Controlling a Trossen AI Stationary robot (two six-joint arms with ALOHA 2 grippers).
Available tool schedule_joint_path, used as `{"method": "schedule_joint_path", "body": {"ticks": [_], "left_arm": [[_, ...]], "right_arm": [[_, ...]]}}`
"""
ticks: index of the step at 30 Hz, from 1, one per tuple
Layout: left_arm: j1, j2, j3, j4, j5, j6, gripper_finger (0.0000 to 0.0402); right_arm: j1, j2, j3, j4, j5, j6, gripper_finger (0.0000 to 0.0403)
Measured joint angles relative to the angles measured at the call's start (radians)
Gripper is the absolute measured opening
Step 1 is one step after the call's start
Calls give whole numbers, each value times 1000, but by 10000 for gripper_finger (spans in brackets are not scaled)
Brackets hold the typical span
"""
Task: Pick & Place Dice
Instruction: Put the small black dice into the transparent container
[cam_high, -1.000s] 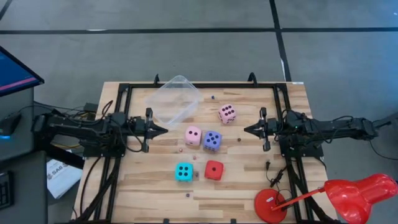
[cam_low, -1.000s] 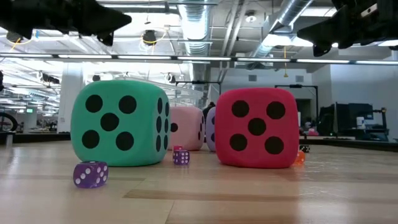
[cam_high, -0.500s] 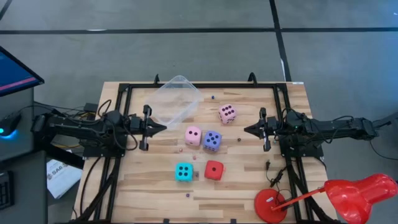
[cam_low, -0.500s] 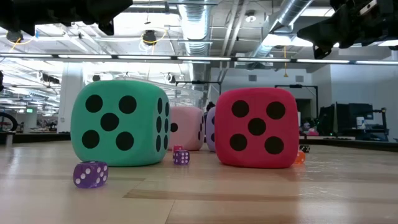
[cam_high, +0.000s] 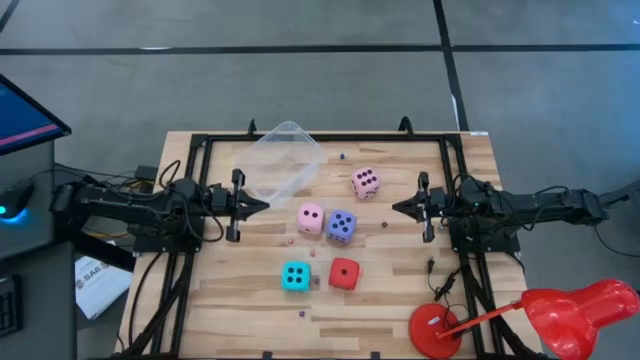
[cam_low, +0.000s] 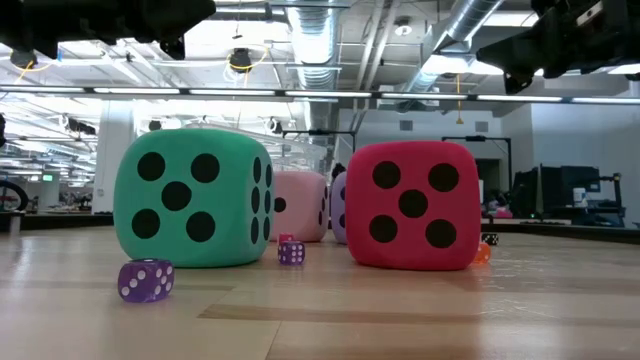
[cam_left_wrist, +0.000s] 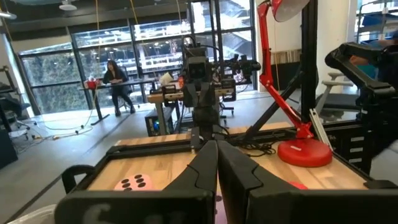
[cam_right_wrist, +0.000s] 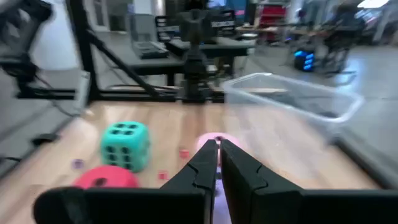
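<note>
- Worktop (cam_high: 400, 300): no task item has shifted over the last second. All five dice sit on the bare wood and none is in the clear tub (cam_high: 283, 160), so no placement shows as done and, judging by this, the work has not started.
- Left arm: the one change is a slight rise. The left tool (cam_high: 262, 207) now hangs a little higher, at the near edge of the tub, fingers pressed together, holding nothing.
- Right arm: unchanged. The right tool (cam_high: 396, 208) hangs at the right side of the dice group, fingers pressed together, empty.
- Clear tub: it stands at the far left of the worktop, close to the far frame rail, tilted relative to the worktop edges.
- Dice: one pink die (cam_high: 365, 182) lies apart toward the far side. The second pink die (cam_high: 311, 217) and the violet-blue die (cam_high: 341, 225) sit just beside each other at the centre. The cyan die (cam_high: 295, 276) and the red die (cam_high: 344, 273) sit nearer the front with a gap between them.
- Open room: bare wood lies between each tool and the dice. The red lamp base (cam_high: 436, 330) occupies the front right corner.
- Small dice (cam_low: 146, 280): scattered on the wood around the large ones.
</note>
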Motion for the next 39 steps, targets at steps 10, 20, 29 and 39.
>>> {"method": "schedule_joint_path", "body": {"ticks": [10, 20, 29, 39], "left_arm": [[0, 0, 0, 18, 0, 1, 1], [0, 21, 0, 14, -178, 72, 1], [15, 134, -1, 8, -377, 80, 1], [125, 103, -2, 98, -378, 235, 3]], "right_arm": [[-1, 0, 0, 148, 276, -280, 17], [-50, 17, 0, 141, 285, -199, 16], [-112, 142, 0, 142, 285, -123, 2], [-175, 175, 0, 158, 285, -18, 4]]}}
